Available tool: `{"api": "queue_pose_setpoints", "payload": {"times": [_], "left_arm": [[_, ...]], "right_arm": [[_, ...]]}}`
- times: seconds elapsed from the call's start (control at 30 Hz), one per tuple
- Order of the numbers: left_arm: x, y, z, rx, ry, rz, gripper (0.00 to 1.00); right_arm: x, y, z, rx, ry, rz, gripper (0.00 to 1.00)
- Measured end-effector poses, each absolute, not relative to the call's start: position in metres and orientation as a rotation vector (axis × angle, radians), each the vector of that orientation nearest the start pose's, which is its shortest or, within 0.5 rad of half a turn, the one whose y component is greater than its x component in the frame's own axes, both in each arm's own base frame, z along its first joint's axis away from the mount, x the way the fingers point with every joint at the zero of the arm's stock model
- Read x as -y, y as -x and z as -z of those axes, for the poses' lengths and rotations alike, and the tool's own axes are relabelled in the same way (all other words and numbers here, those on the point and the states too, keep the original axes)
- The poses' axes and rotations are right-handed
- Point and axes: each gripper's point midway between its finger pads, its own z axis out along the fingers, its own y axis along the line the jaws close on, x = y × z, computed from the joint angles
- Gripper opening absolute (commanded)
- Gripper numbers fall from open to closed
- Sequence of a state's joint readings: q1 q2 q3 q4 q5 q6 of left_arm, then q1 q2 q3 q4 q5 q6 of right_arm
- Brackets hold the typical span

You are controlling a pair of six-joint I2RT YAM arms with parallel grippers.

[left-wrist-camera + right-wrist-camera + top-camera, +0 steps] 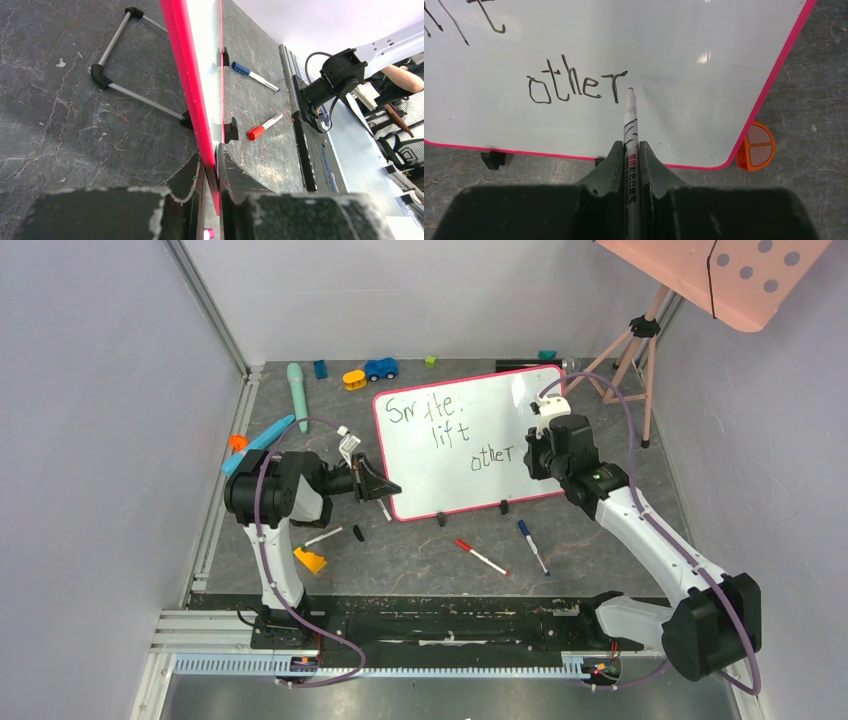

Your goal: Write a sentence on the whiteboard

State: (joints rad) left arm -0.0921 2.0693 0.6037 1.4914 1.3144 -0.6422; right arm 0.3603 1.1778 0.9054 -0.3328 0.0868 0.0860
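The whiteboard (455, 455), glossy white with a pink-red frame, stands tilted at the table's middle. The sentence (450, 430) runs in three staggered black lines; the last word reads "other" (574, 85). My left gripper (385, 490) is shut on the board's lower left frame edge (192, 100), seen edge-on in the left wrist view. My right gripper (540, 455) is shut on a white marker (630, 130), held at the board's right side. Its tip (629, 91) is at the board surface just right of the final "r".
A red-capped marker (481, 557) and a blue-capped marker (533, 546) lie in front of the board. Toys sit at the back and left: a blue car (380, 368), a green tube (297, 395), an orange block (310, 560). A tripod (635, 360) holds a salmon-pink dotted panel at the back right.
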Motion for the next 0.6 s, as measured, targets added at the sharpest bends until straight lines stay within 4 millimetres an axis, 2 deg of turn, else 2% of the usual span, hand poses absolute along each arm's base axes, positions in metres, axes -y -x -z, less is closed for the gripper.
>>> {"api": "queue_pose_setpoints", "payload": {"times": [0.6], "left_arm": [[0.2054, -0.3092, -0.0771, -1.664, -0.693, 1.539, 0.14]], "right_arm": [[-0.1054, -0.3367, -0.1730, -2.165, 0.218, -0.155, 0.00]]}}
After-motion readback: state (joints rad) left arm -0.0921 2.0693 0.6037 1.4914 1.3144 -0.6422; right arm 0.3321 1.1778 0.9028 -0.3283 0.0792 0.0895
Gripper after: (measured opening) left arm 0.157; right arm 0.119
